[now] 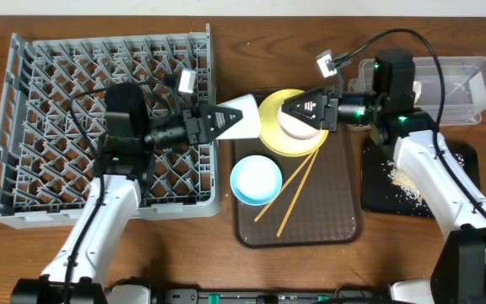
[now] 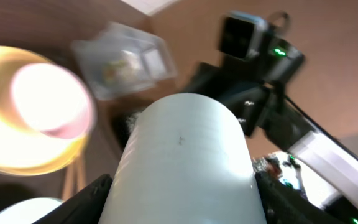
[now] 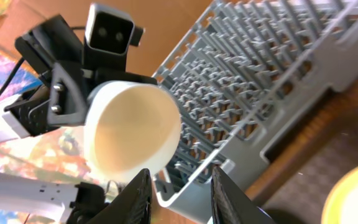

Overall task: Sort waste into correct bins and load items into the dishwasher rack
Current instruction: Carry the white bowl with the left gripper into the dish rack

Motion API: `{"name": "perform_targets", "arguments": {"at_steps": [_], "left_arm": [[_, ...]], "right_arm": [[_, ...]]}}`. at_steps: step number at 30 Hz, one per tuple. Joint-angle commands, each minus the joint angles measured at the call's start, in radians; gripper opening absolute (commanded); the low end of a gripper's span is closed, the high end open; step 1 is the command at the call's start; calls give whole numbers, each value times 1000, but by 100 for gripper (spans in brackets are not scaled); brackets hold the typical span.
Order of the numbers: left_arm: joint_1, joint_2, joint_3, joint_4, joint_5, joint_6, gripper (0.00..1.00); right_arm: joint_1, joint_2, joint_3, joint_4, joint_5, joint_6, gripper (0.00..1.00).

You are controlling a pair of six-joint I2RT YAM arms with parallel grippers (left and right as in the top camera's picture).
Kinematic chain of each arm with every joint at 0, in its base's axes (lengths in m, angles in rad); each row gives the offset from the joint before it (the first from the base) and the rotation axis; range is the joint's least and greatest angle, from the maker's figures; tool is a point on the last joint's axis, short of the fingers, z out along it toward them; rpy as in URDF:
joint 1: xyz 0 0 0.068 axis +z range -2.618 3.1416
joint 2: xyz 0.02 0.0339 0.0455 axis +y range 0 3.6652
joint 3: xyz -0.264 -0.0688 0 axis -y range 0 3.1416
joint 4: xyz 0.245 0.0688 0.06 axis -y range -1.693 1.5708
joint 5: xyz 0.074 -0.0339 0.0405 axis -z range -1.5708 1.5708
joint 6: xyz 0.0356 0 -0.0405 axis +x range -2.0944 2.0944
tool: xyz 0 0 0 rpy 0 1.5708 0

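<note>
Currently the small white round cup point(image 1: 241, 118) is off the table, held sideways in the air just past the right wall of the large square grey plastic dishwasher rack point(image 1: 32, 207), mouth turned away from the rack

Left gripper point(image 1: 215, 121) has it. The left wrist view shows one finger on each flank of the cup's body, jaws fairly wide around it

Right gripper point(image 1: 292, 108) sits a little further from the rack, facing the cup's mouth. Its fingers point(image 3: 138, 199) are parted a modest way with nothing between them, near the rim but apart from it as far as I can tell

Further out on the rack's right side:
- large brown textured rectangular serving tray point(image 1: 310, 228)
- on it, a round yellow plate point(image 1: 272, 139) carrying a white bowl point(image 1: 298, 128), a light blue round bowl point(image 1: 256, 180), and a pair of wooden chopsticks point(image 1: 298, 190) lying slantwise
- beyond the tray, a shallow black rectangular tray point(image 1: 386, 190) with loose white rice-like leftovers point(image 1: 405, 181)
- a clear rectangular plastic tub point(image 1: 462, 84), contents too blurred to name

Judgement: the step in hand is loading the cup, and the left arm alone carries it. No dish shows in the visible part of the rack

Next move calls for:
- right gripper backing off toward the plate
- left arm swinging in over the rack
- cup turned mouth-down and lowered between pegs before the jaws open
</note>
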Motion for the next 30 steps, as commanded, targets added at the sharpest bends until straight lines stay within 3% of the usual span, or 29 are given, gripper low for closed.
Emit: {"name": "perform_targets", "arguments": {"at_steps": [1,4,11,16,20,30], "left_arm": [[45,-3,11,-84,-147,167,19],[82,-7,13,-173,-267,230,6],[144,-84,48,-349,-465,351,6],[171,-163,142,-630,-760,502,6],[201,-195,219,-813,-969,552,6],[245,-121,245,-1059,-1101,554,6]], "right_arm": [[-40,2,6,-27,45,-10,29],[-43,2,6,-112,149,-73,26],[-24,-14,6,-319,426,-207,24],[-9,-55,7,-417,557,-272,23],[18,-87,6,-483,694,-294,23],[46,-100,6,-602,854,-297,22]]}}
